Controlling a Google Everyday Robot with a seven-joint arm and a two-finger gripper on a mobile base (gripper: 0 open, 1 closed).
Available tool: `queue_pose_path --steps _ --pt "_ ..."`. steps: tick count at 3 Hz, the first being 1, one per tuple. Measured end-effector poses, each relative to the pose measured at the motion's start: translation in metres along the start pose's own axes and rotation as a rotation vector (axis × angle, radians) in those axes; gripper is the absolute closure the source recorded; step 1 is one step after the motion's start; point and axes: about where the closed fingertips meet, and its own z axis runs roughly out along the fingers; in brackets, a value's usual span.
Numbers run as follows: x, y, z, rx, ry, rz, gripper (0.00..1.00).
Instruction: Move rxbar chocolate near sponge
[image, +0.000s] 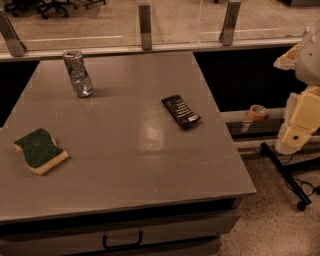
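Note:
The rxbar chocolate (181, 111), a flat black wrapped bar with pale lettering, lies on the grey table (130, 165) right of centre. The sponge (40, 151), green on top over yellow foam, lies near the table's left edge. A wide stretch of table separates the two. My gripper (289, 59) is at the right edge of the view, off the table and raised, well to the right of the bar and holding nothing that shows.
A dented silver can (78, 73) stands at the back left of the table. My cream arm segments (299, 120) hang right of the table. An orange tape roll (258, 112) is on a pale rail and a black stand base (287, 175) is on the floor at right. A glass barrier (145, 25) runs behind.

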Motion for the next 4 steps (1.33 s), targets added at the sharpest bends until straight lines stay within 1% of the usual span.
queue_pose_path --steps 1,2,3,4 --pt "0.0 0.0 0.0 0.0 0.0 0.0 0.0" --pt "-0.007 -0.002 0.005 -0.002 -0.093 0.03 0.0" --pt "-0.028 -0.01 0.02 -0.01 -0.238 0.133 0.0" --pt "-0.048 -0.008 0.042 -0.009 -0.404 0.229 0.0"
